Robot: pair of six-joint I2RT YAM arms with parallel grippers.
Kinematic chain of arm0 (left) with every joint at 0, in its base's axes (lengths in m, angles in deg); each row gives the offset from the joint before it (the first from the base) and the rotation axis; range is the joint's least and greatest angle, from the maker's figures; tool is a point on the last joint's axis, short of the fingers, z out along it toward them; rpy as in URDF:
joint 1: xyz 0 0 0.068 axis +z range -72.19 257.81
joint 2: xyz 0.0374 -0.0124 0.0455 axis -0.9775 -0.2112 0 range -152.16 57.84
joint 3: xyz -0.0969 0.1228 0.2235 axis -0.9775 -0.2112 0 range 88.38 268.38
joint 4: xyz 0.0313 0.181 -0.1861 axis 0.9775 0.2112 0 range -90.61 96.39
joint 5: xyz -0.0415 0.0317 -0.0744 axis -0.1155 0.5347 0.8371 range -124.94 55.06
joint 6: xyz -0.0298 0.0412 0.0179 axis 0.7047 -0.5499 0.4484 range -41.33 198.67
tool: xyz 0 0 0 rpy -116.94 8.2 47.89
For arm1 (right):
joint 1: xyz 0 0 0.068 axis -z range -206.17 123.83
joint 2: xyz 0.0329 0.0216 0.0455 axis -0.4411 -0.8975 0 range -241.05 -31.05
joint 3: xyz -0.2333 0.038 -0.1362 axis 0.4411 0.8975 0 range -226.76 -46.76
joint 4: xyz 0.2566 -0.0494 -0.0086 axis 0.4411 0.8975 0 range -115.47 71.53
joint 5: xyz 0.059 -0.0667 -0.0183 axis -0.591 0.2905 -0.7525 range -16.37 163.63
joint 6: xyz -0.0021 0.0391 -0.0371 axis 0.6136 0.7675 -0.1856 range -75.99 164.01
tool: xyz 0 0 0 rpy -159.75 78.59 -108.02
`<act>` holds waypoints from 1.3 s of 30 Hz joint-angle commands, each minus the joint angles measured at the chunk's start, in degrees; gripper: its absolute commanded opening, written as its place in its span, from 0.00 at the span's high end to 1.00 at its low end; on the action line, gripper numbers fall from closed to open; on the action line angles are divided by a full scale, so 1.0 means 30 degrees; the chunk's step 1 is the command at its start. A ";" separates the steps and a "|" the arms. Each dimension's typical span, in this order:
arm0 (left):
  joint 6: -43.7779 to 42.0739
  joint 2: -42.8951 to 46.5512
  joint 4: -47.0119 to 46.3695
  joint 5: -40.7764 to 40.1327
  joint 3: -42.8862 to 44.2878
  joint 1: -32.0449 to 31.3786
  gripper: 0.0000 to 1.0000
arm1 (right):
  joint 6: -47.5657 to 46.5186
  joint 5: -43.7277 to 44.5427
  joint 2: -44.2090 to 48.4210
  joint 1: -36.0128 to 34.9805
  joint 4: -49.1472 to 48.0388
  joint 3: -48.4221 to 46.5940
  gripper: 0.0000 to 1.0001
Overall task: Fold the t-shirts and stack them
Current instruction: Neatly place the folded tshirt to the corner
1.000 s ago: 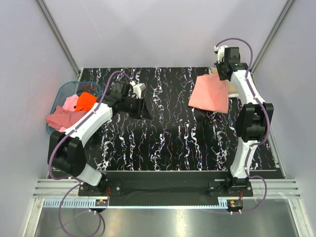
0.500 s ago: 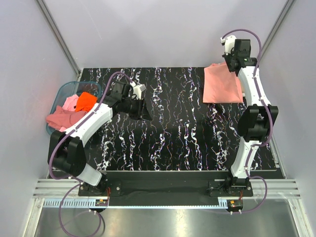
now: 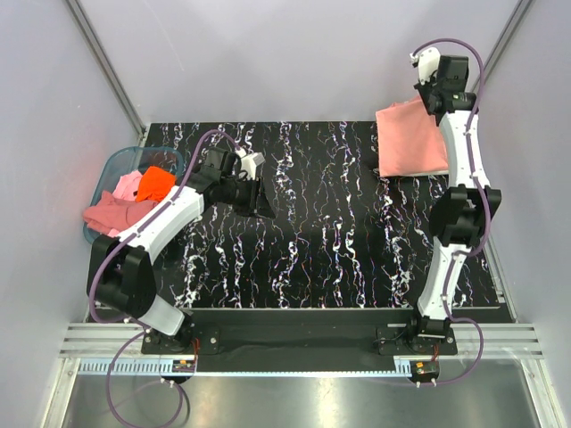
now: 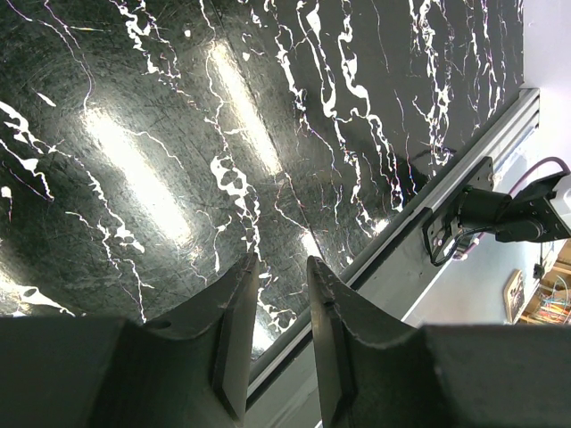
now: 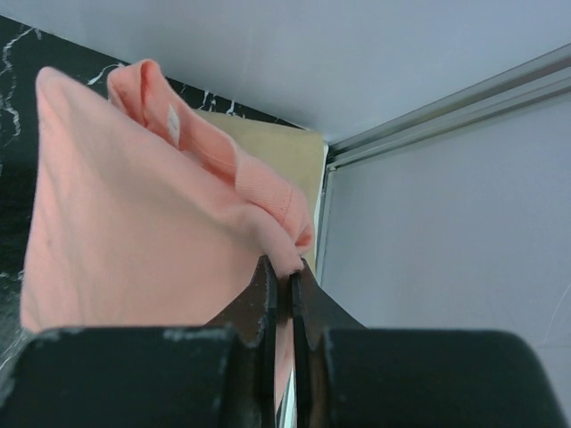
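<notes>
Salmon-pink folded cotton t-shirt [image 3: 409, 141] hangs over the far right corner of the black marble-patterned table [image 3: 312, 232], its bunched edge pinched tight between the closed fingers of the right gripper [image 5: 285, 267]. A second earlier the same shirt dangled nearer the middle of the table's right side. The right arm has since swung it outward and back towards the wall. In the right wrist view it now hangs just over a flat tan t-shirt [image 5: 272, 147] lying in that corner, though whether the two touch cannot be told. By the look of it, this is the stacking step, with only the lowering and release left for this shirt.

The left gripper [image 4: 279, 263] has not moved, poised over bare table with its fingers partly apart and nothing between them. An orange t-shirt [image 3: 156, 183], a light pink t-shirt [image 3: 129, 185] and a dusty rose t-shirt [image 3: 107, 214] lie heaped, unfolded, in the translucent teal plastic basket [image 3: 109, 168] at the left edge.
</notes>
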 commanded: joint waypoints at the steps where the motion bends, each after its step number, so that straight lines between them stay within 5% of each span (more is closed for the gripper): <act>1: -0.0133 -0.0121 -0.0531 0.0434 -0.0023 0.0009 0.67 | -0.0806 0.0022 -0.1606 0.0689 -0.0153 -0.2791 1.00; 10: -0.0280 -0.0764 -0.0443 0.0345 -0.0052 0.0009 0.67 | -0.1335 -0.1729 -0.7672 0.1774 -0.0966 -0.9737 1.00; 15: -0.0309 -0.1029 -0.0355 0.0258 0.0007 0.0038 0.67 | -0.0866 -0.2435 -0.8960 0.2361 -0.3752 -0.9475 1.00; 21: -0.0309 -0.1381 -0.0296 0.0375 0.0007 0.0009 0.66 | -0.0164 -0.3552 -0.9607 0.2918 -0.6301 -0.9007 0.85; 23: -0.0338 -0.1323 -0.0296 0.0375 0.0007 0.0038 0.66 | 0.0508 -0.4048 -0.9492 0.3064 -0.7035 -0.9007 0.68; 26: -0.0396 -0.1118 -0.0267 0.0199 0.0007 0.0038 0.65 | 0.0948 -0.4285 -0.9055 0.3065 -0.7914 -0.8250 0.20; 34: -0.0513 -0.0181 -0.0296 -0.0005 0.0270 0.0038 0.64 | 0.5572 -0.2388 -0.4079 0.2422 -0.6367 -0.4036 0.00; 39: -0.0748 0.1136 -0.0647 0.0402 0.0855 0.0242 0.65 | 1.4970 -0.1936 0.2129 0.1863 -0.0835 -0.0548 0.00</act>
